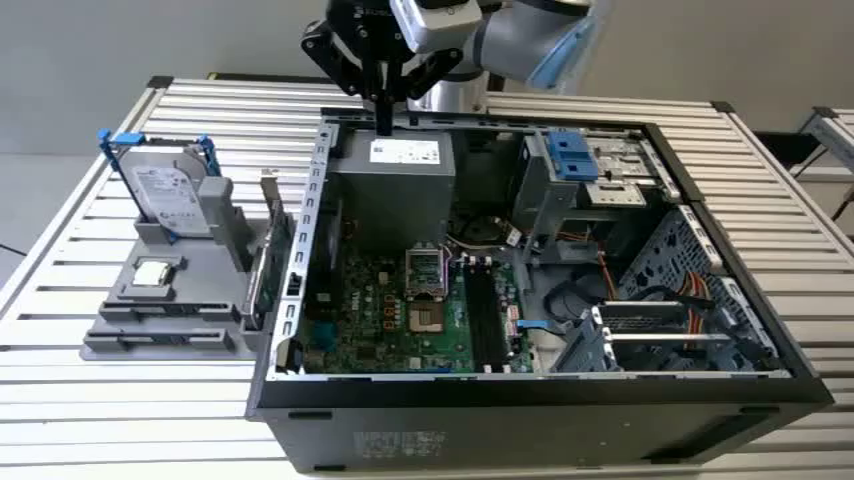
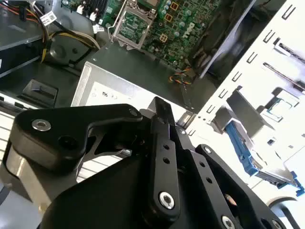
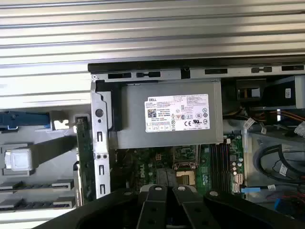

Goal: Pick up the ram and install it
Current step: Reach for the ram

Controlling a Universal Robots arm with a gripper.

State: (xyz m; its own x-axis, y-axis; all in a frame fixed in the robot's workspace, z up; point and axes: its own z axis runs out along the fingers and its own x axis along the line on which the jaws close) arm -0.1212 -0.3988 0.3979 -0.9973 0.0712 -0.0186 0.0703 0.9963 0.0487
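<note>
I am looking down at an open computer case (image 1: 534, 390) lying on its side on a slatted metal table (image 1: 80, 420), with the arm's gripper (image 1: 383, 122) hanging over the case's far edge, above the grey power supply (image 1: 390, 178). The gripper is pointing straight down and its two black fingers (image 2: 162, 129) are looking pressed together, with nothing that I can see pinched between them, so I am judging it to be carrying nothing. In the first wrist view the green motherboard (image 3: 205, 179) and its row of dark memory slots (image 3: 222, 163) are lying face up beyond the power supply, open to a stick being pushed in from above.

At the exterior view's left, outside the case, a grey parts holder (image 1: 120, 345) is keeping loose parts upright and apart, so that fingers can close on each one: a silver hard drive (image 1: 174, 195) with blue rails is standing at its far end, and a green expansion card (image 1: 274, 262) is standing on edge along the side nearest the case. I am judging the ram to be standing on edge in one of the holder's low front slots (image 1: 171, 312), well apart from the gripper, though it is too thin here for me to tell which slot
</note>
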